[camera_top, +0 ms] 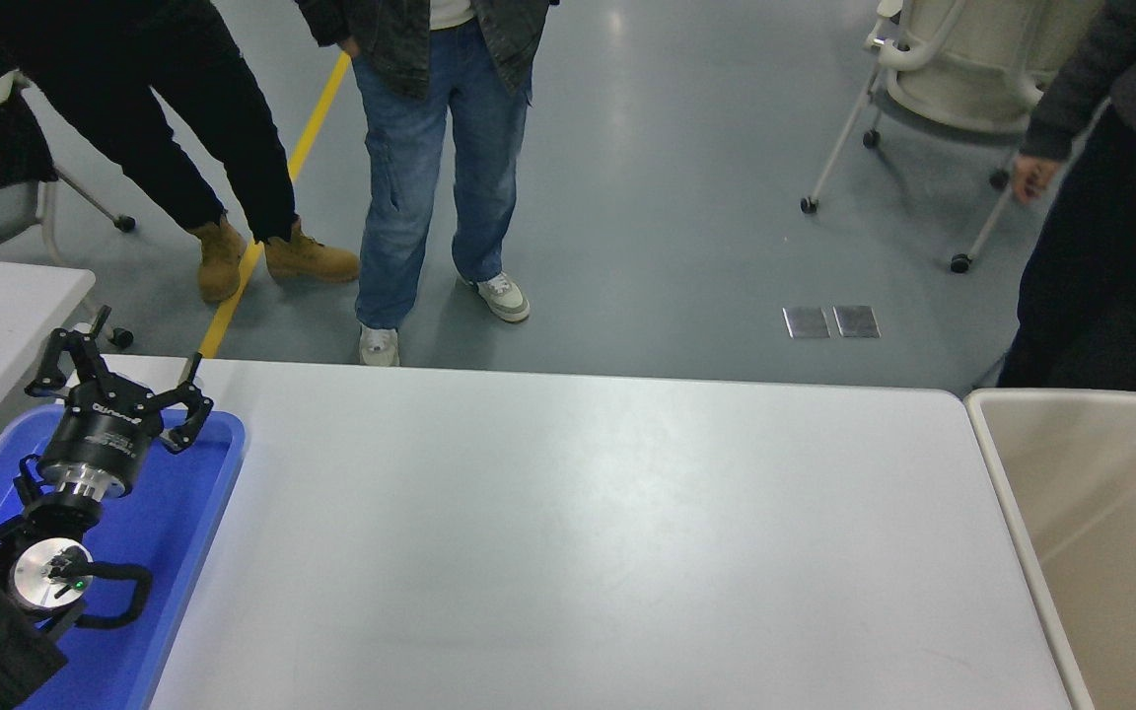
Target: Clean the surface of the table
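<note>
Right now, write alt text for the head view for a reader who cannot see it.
A wide white table surface fills the view, with the left gripper open above a blue tray at its left end and a beige bin at its right end. Three people stand on the grey floor beyond; the right arm is out of view.
</note>
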You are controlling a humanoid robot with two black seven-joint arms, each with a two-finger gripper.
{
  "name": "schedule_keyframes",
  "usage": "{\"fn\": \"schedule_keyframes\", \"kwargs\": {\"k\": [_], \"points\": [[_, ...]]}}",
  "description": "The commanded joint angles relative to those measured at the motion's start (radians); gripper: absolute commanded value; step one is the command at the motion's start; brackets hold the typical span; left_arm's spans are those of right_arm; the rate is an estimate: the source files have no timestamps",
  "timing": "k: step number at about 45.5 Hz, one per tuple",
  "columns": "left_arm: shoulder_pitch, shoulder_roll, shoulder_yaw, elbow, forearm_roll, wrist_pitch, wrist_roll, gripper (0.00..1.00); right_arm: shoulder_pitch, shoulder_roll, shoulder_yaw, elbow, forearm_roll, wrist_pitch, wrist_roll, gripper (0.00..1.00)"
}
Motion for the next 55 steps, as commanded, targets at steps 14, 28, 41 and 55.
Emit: {"fn": "schedule_keyframes", "kwargs": {"k": [14,28,41,55], "points": [[0.0,0.0,0.0,0.0,0.0,0.0,0.0,1.0,-0.104,0.187,0.453,0.33,0.0,-0.026,0.008,1.0],[0.0,0.0,0.0,0.0,0.0,0.0,0.0,1.0,-0.181,0.454,0.633,0.29,0.0,-0.03,0.064,1.0],[0.0,0.0,0.0,0.0,0.0,-0.002,0.0,1.0,-0.197,0.673,0.69,0.157,0.0,-0.03,0.127,1.0],[0.0,0.0,0.0,0.0,0.0,-0.002,0.0,1.0,-0.199,0.678,0.685,0.1,0.0,-0.03,0.135,1.0]]}}
